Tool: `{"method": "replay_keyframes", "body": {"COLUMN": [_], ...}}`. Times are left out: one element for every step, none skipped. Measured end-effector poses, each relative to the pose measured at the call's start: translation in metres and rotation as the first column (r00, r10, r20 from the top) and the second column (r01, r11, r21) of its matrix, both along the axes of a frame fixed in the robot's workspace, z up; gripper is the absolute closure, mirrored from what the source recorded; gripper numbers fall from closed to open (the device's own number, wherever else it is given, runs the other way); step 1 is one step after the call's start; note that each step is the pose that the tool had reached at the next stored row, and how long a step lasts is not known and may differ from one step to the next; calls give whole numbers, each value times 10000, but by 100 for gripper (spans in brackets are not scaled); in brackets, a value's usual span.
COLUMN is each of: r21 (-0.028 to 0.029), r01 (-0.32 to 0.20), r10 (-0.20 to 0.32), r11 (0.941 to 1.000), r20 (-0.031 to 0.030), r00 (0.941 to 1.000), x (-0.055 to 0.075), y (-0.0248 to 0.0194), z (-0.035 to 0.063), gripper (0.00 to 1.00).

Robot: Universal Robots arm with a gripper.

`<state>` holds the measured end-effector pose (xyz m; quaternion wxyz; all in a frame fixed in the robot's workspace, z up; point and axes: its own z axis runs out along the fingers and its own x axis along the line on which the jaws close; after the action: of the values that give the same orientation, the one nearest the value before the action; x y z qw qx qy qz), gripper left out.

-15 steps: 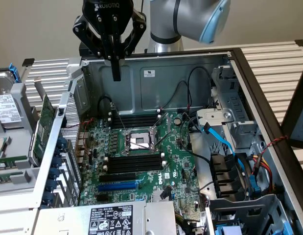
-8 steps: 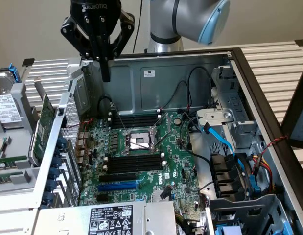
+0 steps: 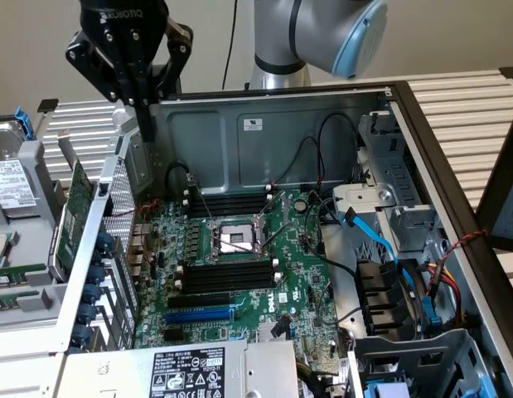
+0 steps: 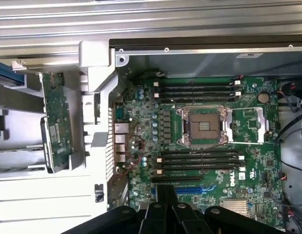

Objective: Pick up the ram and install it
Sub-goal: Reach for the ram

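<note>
Ram (image 3: 77,203): long green sticks in a grey holder outside the computer case (image 3: 281,133), at the exterior view's left edge. In the wrist view an expansion card shows its full length, with a pale label strip near its middle. The ram sits apart from the motherboard (image 3: 297,282) and is not yet in any slot.

My gripper (image 3: 146,128): raised above the far left corner of the case, well apart from the ram. My jaws are pressed together with nothing between them, and the wrist view shows the gripper (image 4: 165,191) as two black fingers (image 4: 158,207) meeting along a seam.

Motherboard: green and lying flat inside the case. The metal CPU socket (image 3: 235,240) is at its centre. One bank of long black memory slots (image 3: 227,203) lies on the far side of the socket and a second bank (image 3: 227,274) on the near side. A blue slot (image 3: 206,315) lies nearer still.

Setting: the case rests on a slatted table (image 3: 463,108).
</note>
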<state>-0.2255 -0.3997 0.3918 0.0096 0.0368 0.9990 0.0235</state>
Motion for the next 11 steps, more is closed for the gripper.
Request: {"method": "replay_keyframes", "body": {"r21": [-1,-1,0,-1,-1,-1,0,0,-1,-1,-1], "r01": [0,-1,-1,0,0,-1,-1,-1,0,-1,-4], "r10": [0,1,1,0,0,1,1,1,0,1,4], "r11": [10000,10000,10000,10000,10000,10000,10000,10000,10000,10000,10000], "r20": [-15,-30,-39,-45,-45,-46,-45,-45,-46,-46,-46], "r00": [10000,10000,10000,10000,10000,10000,10000,10000,10000,10000,10000], "x": [-45,-90,-135,-180,-225,-272,-317,-362,-407,-452,-495], "y": [0,0,0,0,0,0,0,0,0,0,0], "z": [0,-1,-2,-3,-6,-8,-10,-13,-15,-17,-18], "gripper": [89,89,89,89,89,89,89,89,89,89,89]}}
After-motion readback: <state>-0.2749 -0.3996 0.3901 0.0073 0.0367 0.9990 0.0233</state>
